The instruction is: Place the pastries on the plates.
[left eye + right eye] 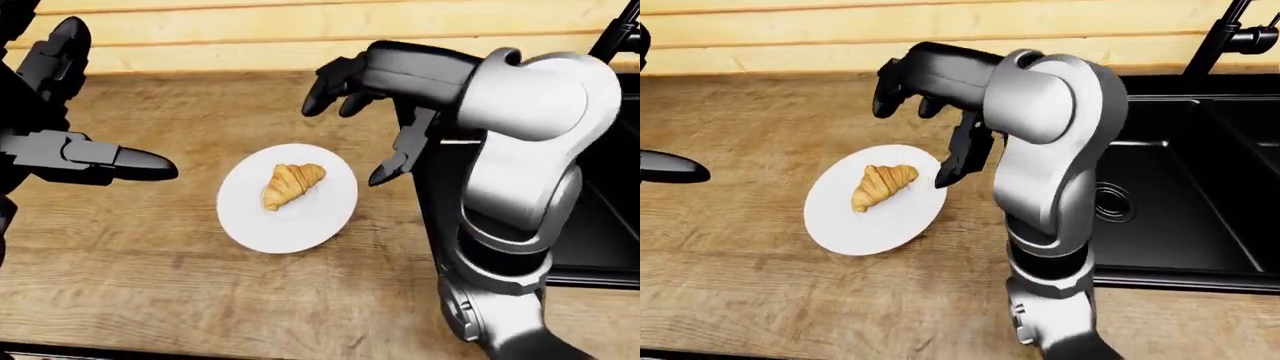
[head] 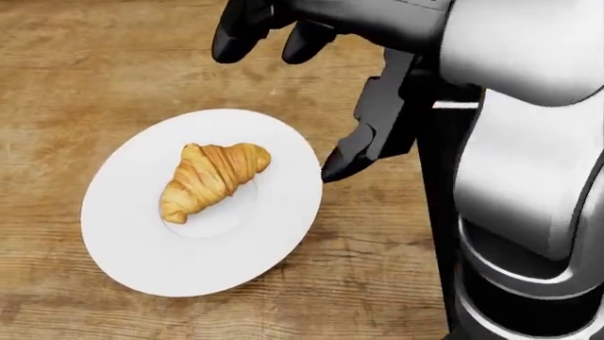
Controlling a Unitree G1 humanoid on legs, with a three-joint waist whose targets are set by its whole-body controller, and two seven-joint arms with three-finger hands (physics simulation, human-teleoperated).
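Head view: golden flaky croissant (image 2: 213, 179) lies centred on round white plate (image 2: 141, 262); right hand (image 2: 311, 85), fingers spread wide and empty, at two o'clock, clearing it.

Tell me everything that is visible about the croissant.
The croissant is golden brown, crescent-shaped, with ridged flaky layers and tapered ends. It lies flat and diagonal, near the centre of the round white plate, which sits on the wooden counter. Only the plate touches it. The right hand hovers open to the plate's upper right, clear of it.
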